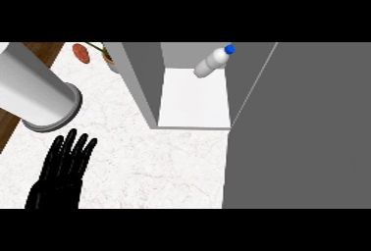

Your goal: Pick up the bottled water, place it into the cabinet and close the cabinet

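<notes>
The bottled water point(210, 63) is inside the open cabinet point(138, 83), far back in its compartment and close to the cabinet's right side. It is tilted, with the blue cap point(229, 49) pointing up and toward that right side and the clear body slanting down toward the cabinet's white shelf floor point(194, 100). Whether its lower end touches the shelf floor or hangs just above it cannot be told. No hand touches the bottle. The cabinet door point(304, 127) stands swung open to the right of the compartment, a broad flat grey panel that fills the view on that side and hides whatever lies beyond it. The left hand point(58, 176) shows well to the left of the cabinet and nearer to the robot than its front edge. It is above the pale marbled countertop point(159, 166), fingers straight and slightly spread, pointing away from the robot, holding nothing. Farther left of the cabinet a large pale cylinder point(33, 86) stands upright on its round base. A brown wooden strip point(45, 49) shows behind it, beyond the countertop's edge. A small reddish bloom or leaf of a potted plant hangs over the countertop near the cabinet's back left corner.
</notes>
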Robot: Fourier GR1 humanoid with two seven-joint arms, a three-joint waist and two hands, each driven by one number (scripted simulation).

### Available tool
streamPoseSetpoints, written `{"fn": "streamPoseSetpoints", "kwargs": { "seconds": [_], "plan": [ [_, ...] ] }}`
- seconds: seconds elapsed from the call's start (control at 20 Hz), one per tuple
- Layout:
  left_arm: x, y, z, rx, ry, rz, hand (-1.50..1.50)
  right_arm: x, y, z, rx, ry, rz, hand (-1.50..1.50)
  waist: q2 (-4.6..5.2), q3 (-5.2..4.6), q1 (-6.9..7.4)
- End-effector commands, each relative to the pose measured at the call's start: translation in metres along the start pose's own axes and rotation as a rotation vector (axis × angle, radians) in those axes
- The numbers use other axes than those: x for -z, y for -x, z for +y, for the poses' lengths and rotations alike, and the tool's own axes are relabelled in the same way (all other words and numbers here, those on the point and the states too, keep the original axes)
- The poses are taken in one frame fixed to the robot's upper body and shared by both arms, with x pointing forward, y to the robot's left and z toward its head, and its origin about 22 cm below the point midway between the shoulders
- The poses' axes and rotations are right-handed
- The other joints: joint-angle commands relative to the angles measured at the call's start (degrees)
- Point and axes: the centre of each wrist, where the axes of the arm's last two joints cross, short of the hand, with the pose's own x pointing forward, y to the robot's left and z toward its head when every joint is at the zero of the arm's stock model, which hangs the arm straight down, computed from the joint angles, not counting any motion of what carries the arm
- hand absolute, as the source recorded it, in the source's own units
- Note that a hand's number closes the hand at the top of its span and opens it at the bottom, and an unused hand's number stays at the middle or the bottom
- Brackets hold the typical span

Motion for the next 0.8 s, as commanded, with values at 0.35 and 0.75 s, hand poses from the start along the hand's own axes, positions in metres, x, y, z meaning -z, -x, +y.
{"fn": "streamPoseSetpoints", "kwargs": {
  "seconds": [0.35, 0.75],
  "plan": [
    [-0.009, -0.040, 0.035, 0.005, 0.014, -0.015, -1.50, 0.028, -0.030, 0.023, -0.012, -0.086, -0.060, 1.50, 0.73, -0.38, 2.75],
    [-0.018, -0.051, 0.048, -0.008, 0.076, 0.011, -1.50, 0.040, -0.014, 0.023, 0.039, -0.101, -0.080, 1.50, 1.61, -0.40, 6.80]
  ]
}}
